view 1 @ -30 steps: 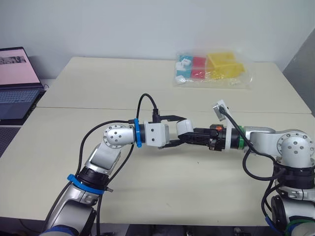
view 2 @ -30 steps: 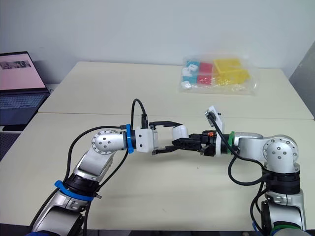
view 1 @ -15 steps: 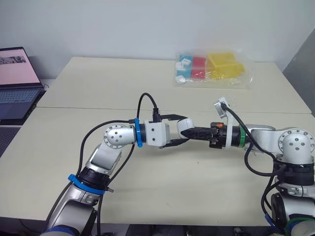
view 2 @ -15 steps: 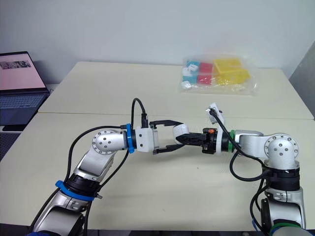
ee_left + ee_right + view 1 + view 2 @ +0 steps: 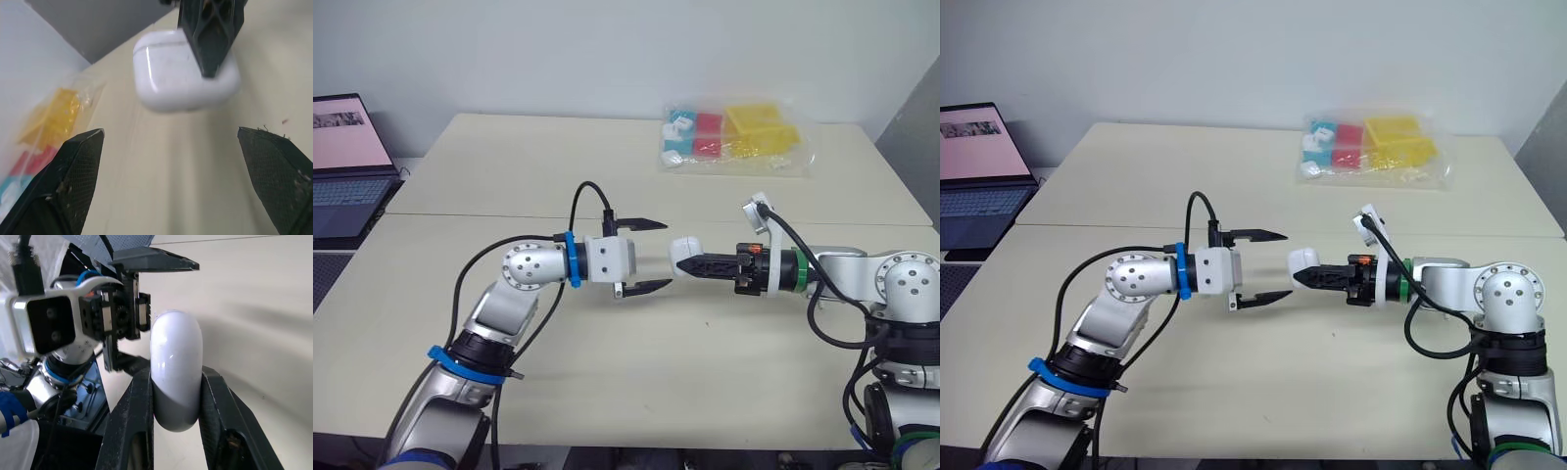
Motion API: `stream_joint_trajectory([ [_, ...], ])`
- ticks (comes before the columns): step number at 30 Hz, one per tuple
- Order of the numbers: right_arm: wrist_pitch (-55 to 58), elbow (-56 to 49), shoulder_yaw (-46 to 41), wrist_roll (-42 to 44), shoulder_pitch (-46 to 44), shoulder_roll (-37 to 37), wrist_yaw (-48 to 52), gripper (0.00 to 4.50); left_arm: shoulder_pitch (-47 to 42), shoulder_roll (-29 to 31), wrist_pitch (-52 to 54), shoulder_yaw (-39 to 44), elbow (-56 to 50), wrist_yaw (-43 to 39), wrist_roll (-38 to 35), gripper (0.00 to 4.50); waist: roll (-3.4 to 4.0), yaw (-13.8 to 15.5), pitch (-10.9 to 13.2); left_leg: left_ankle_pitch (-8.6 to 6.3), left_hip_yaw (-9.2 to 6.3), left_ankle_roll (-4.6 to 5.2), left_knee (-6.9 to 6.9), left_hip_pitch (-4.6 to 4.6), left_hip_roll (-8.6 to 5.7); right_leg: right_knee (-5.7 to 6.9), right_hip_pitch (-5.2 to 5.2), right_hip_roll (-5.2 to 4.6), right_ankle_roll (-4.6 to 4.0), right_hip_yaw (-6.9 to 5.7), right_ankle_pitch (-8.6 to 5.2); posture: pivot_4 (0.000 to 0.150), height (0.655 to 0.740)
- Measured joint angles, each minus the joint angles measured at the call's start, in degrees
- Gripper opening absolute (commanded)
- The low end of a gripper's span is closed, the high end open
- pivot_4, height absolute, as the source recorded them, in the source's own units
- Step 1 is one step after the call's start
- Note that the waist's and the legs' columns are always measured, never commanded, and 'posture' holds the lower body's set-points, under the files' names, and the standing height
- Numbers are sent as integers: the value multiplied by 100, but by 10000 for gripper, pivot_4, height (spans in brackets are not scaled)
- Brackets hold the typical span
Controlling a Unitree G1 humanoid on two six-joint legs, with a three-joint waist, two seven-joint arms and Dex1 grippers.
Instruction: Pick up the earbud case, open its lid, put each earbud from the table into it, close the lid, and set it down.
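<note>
Two-handed work — clenching the shut earbud case [image 5: 685, 246] in the right end effector [image 5: 697, 264], left end effector [image 5: 666, 254] spread beside it; best keeping it steady while prying open.

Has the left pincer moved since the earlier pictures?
Yes. Judged against the plastic bag, the left pincer has drawn back to the robot's left, off the earbud case held by the right pincer.

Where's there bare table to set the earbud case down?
Bare: the table nearer than both arms, and its far left stretch beside the laptop. Crowded: far right by the plastic bag of coloured boxes, and mid-table around the earbud case.
</note>
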Motion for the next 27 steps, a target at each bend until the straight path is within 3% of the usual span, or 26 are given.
stream_joint_trajectory([
  [7,-265,-634,1003,-1567,-420,-1416,1774,7836,19,475,2052,225,-624,-391,-878,45000,2,0,2,0,-3,0,-3,-8,-3,-9,-7,7,5,-3,-3,1500,7400],
  [11,-1512,-1252,2294,-3424,-843,-2567,3544,7836,17,782,3668,228,-1313,-609,-1672,45000,4,-12,3,-1,0,0,-6,-6,0,-11,-11,25,10,-6,-6,1500,7400],
  [15,-2534,-1266,3143,-4798,-1142,-2629,4513,7836,-231,666,4760,179,-1578,-409,-2046,45000,3,-18,4,0,0,0,2,-5,4,-3,-12,31,10,-3,-6,1500,7400],
  [19,-3151,-1230,3448,-5631,-1351,-2441,4975,7836,-504,325,5359,135,-1729,20,-2156,45000,2,-13,4,0,0,-1,14,-8,6,1,-11,32,9,0,-5,1500,7400],
  [27,-4023,-1138,3828,-7038,-1443,-2178,5572,7836,-660,156,5453,-253,-1733,457,-1792,45000,2,1,4,0,-2,-2,21,-10,4,4,-11,4,7,8,-4,1500,7400],
])
